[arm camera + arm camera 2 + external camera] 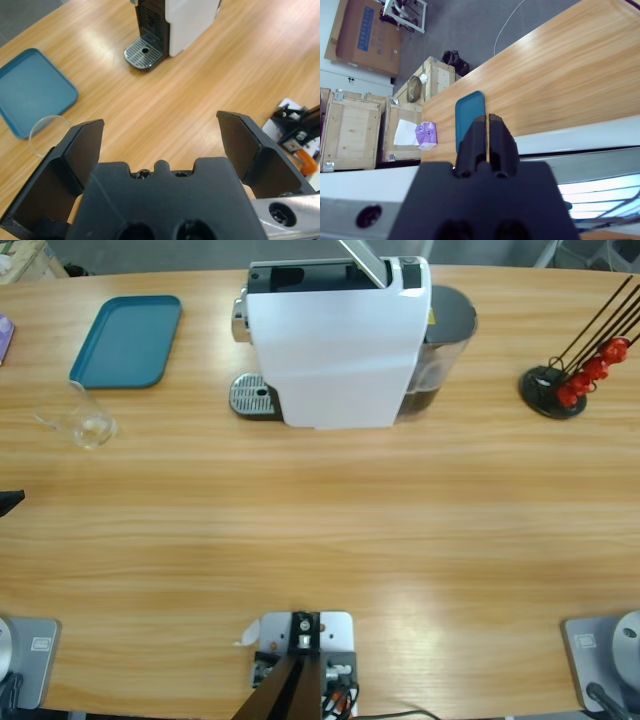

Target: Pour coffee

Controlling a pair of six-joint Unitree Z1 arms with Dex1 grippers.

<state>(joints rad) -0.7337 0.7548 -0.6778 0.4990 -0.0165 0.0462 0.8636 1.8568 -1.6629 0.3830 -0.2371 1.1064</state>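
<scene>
A small clear glass (87,423) stands on the table near the left end, just below a teal tray (127,340). The coffee is out of view. A big white coffee machine (335,340) stands at the back middle, with its metal drip grate (252,395) on its left side. My left gripper (160,122) is open above the table, its jaws wide apart with nothing between them. The glass (46,133) shows partly behind its left jaw. Only a black tip of it (9,501) shows at the high view's left edge. My right gripper (488,125) is shut and empty.
A black stand with red pods (585,375) is at the back right. The left wrist view shows the tray (31,90) and the machine's grate (144,52) beyond the jaws. In the right wrist view, wooden crates (347,132) stand on the floor past the table's end.
</scene>
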